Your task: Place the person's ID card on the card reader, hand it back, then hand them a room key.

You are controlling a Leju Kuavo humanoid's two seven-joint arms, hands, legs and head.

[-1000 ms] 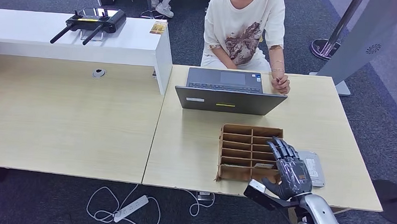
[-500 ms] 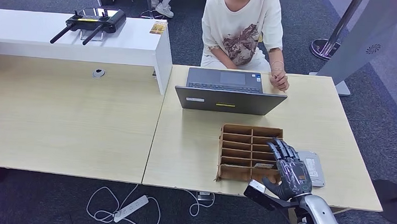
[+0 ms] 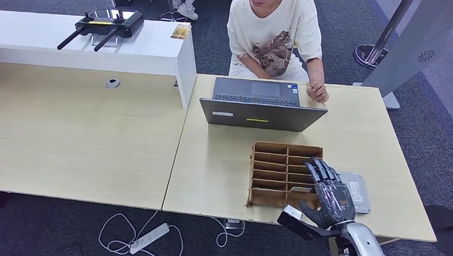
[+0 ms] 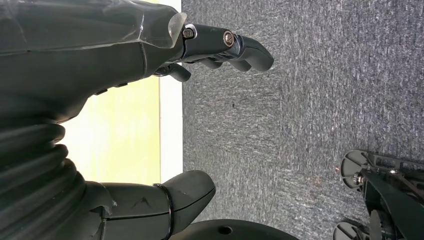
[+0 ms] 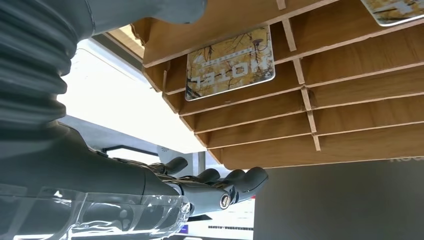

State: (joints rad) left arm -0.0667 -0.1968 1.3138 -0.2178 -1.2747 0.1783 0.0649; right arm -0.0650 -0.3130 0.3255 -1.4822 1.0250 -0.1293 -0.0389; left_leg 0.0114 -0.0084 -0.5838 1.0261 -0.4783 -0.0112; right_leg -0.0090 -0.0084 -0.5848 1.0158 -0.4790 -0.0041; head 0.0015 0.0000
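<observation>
My right hand point(image 3: 328, 191) hovers with its fingers stretched out over the right side of a brown wooden card rack point(image 3: 271, 172), holding nothing. A hotel room key card point(image 5: 230, 62) lies in one rack slot close to the thumb, and a second card point(image 5: 395, 10) sits in another slot. The grey flat card reader point(image 3: 359, 193) lies on the table just right of the hand. The person point(image 3: 273, 33) sits across the table with one hand point(image 3: 317, 92) resting beside the laptop. My left hand point(image 4: 125, 55) hangs over the carpet, fingers point(image 4: 227, 45) apart from the thumb, empty.
A grey laptop point(image 3: 259, 106) stands half open between the rack and the person. A white raised counter point(image 3: 102, 47) at the back left carries a black controller point(image 3: 105, 24) and a small card point(image 3: 180, 31). A power strip point(image 3: 149, 237) lies on the floor.
The person has leaned a little to the left and drawn their hand slightly back. My right hand has stayed almost still over the rack.
</observation>
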